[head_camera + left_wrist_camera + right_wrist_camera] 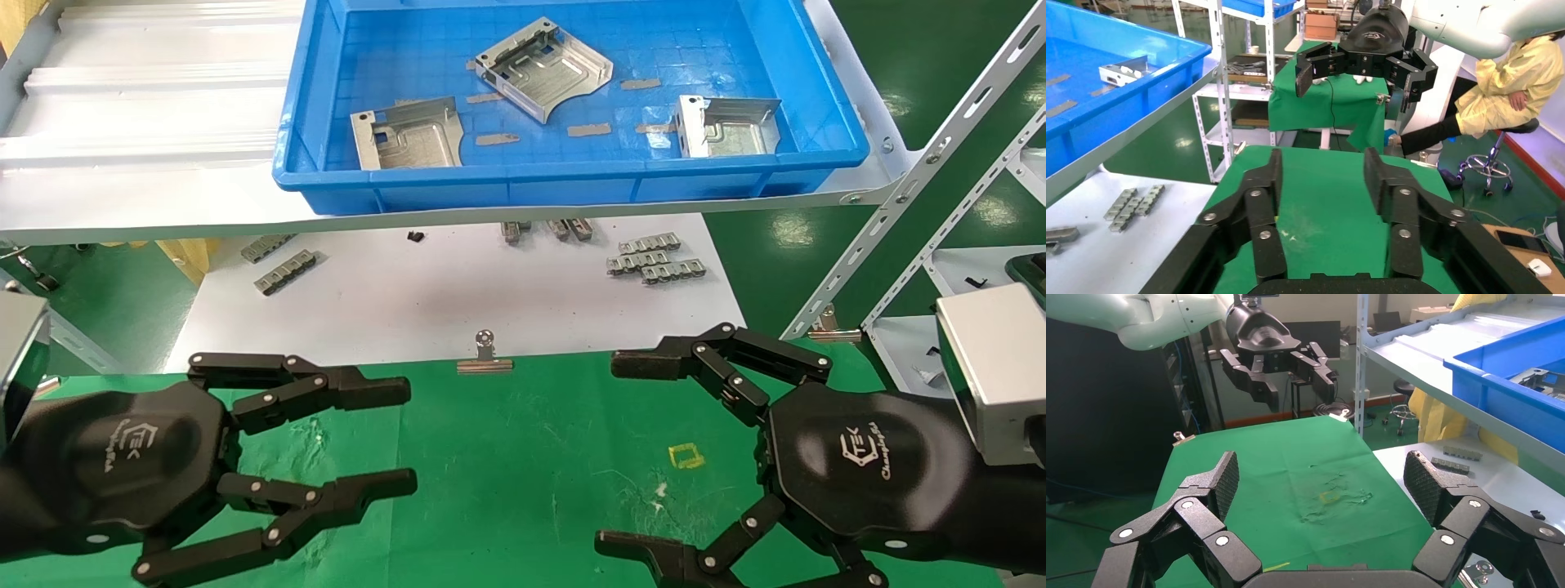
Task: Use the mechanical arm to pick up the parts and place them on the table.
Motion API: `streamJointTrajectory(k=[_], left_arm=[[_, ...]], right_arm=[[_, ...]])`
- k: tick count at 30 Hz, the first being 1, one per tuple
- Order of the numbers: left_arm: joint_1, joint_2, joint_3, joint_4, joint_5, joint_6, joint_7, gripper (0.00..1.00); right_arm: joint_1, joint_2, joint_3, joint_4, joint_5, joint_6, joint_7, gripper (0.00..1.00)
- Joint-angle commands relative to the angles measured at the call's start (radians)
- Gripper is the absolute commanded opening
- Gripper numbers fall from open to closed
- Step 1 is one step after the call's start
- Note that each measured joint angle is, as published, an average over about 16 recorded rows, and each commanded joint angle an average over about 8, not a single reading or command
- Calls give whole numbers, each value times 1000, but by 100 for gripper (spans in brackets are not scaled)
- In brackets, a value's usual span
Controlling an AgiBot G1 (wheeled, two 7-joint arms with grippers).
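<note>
Three silvery sheet-metal parts lie in the blue tray (564, 184): one at the left (409, 135), one in the middle (543, 67), one at the right (726, 125). The right one also shows in the left wrist view (1122, 69). My half-closed left gripper (404, 437) and open right gripper (617, 453) hover empty over the green-cloth table (523, 457), facing each other. The left gripper (1321, 168) and the right gripper (1321, 471) hold nothing in their wrist views. A small yellow square outline (686, 455) lies on the cloth near the right gripper.
The tray sits on a raised grey shelf (147, 196) with slotted struts (923, 171) at the right. Below lies a white tabletop (458, 286) with grey toothed clip strips (654, 260), (283, 271). A binder clip (485, 355) holds the cloth's far edge. Thin flat strips (588, 129) lie in the tray.
</note>
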Motion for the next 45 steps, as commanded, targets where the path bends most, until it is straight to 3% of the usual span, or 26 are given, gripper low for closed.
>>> streamJointTrajectory(k=[1,19,23,29,34,39,45], left_arm=[[0,0,0,0,0,0,0,0],[0,0,0,0,0,0,0,0],[0,0,0,0,0,0,0,0],[0,0,0,0,0,0,0,0],[0,0,0,0,0,0,0,0],[0,0,0,0,0,0,0,0],[0,0,1,0,0,0,0,75]], right_arm=[[0,0,0,0,0,0,0,100],[2,0,1,0,-2,3,-2,100],[31,-13,5,-7,-17,40,-1,100],[165,-106,-23,-48,-128,215,39,100],[339,-235,-111,-143,-325,403,127,100],[535,-399,-229,-326,-553,564,230,100],[716,-602,-343,-589,-752,680,287,99]])
